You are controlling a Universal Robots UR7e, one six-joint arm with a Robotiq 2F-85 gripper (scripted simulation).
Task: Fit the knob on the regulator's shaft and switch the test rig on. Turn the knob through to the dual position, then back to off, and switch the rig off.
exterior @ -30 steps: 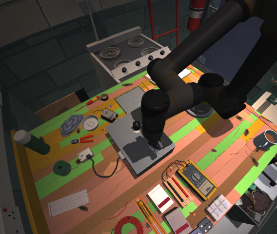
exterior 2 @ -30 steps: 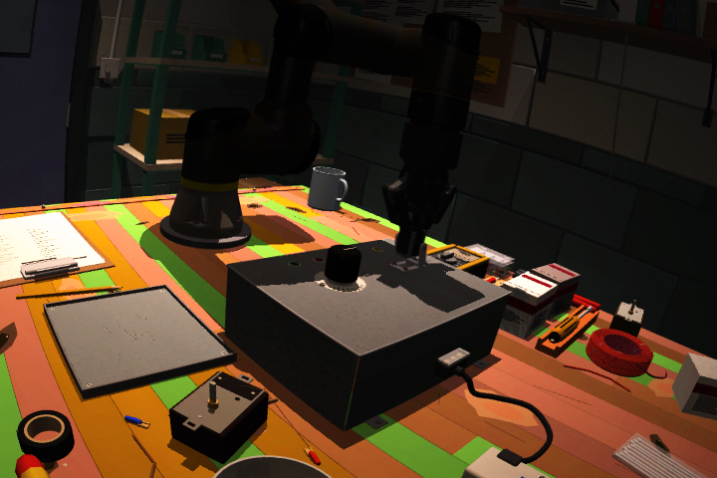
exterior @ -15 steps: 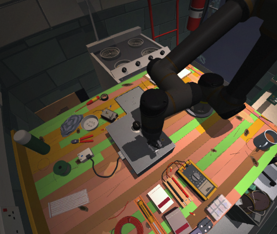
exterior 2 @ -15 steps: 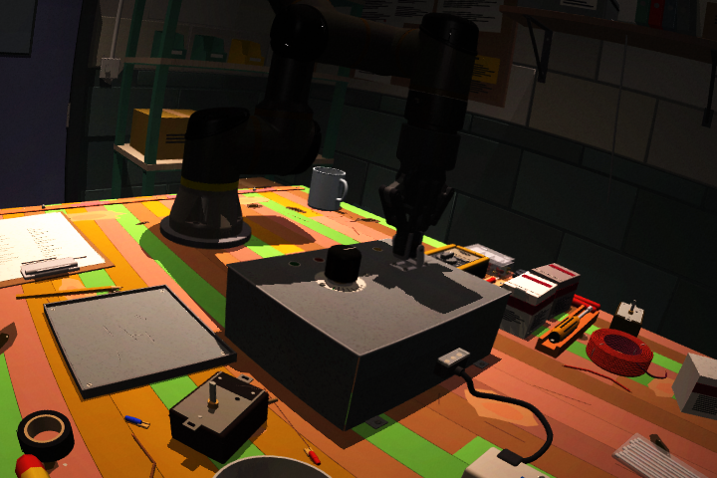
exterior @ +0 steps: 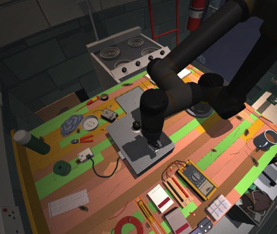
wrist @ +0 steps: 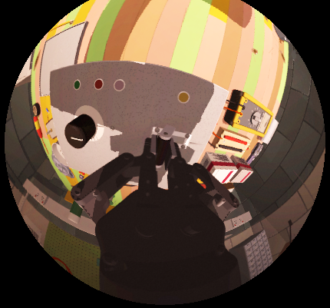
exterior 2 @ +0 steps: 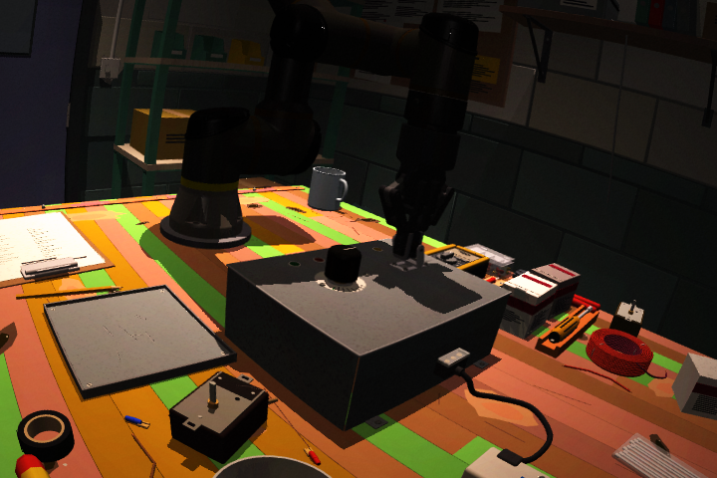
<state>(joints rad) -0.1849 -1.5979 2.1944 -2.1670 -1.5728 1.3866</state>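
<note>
My gripper [wrist: 164, 152] points straight down at the right part of the grey test rig box [exterior 2: 359, 315], and the rig's toggle switch [wrist: 163, 146] is clamped between its closed fingers [exterior 2: 407, 255]. The black knob [exterior 2: 342, 262] sits on the regulator's shaft to the left of the switch, over a white dial [wrist: 86, 125], apart from my fingers. Green, red and pale lamps [wrist: 98, 84] line the rig's far edge, with an amber one [wrist: 183, 97] further right. In the side camera my arm hides the switch [exterior: 156, 145].
A white bowl [exterior: 89, 122] lies left of the rig by a spare regulator [exterior: 109, 115] and red pliers [exterior: 82, 139]. A yellow multimeter [exterior: 196, 178] lies to the right. A grey plate [exterior 2: 134, 335] lies on the far side, and a cable [exterior 2: 506, 411] leaves the rig's side.
</note>
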